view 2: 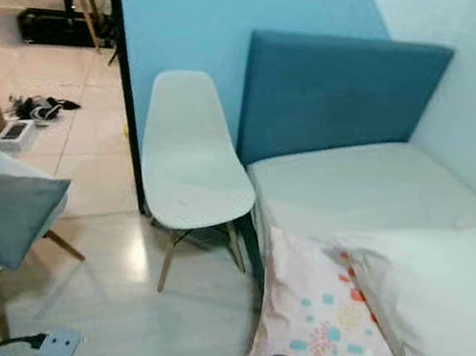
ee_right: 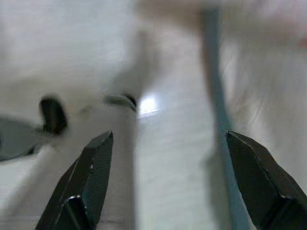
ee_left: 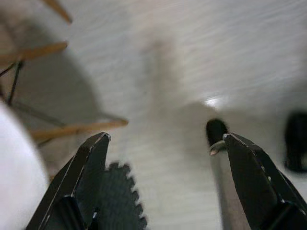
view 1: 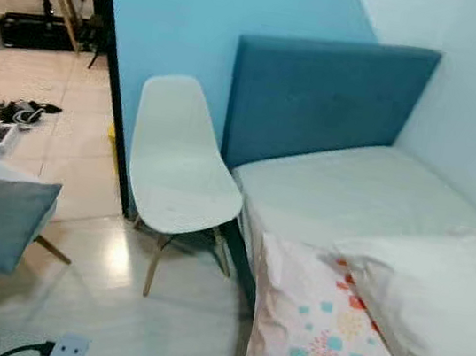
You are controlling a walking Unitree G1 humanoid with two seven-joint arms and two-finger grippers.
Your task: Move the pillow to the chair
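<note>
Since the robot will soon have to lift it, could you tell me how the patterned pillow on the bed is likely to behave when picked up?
The patterned pillow looks soft and slumps over the bed edge, so it will probably sag and fold around the fingers. It is likely light for its bulk. Its fabric cover should grip reasonably rather than slip.

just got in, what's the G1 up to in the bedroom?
Nothing is held yet. Both arms hang low over the floor, left gripper and right gripper with jaws open. The patterned pillow lies at the bed's near edge beside a plain white pillow. The white chair stands by the headboard, seat bare.
</note>
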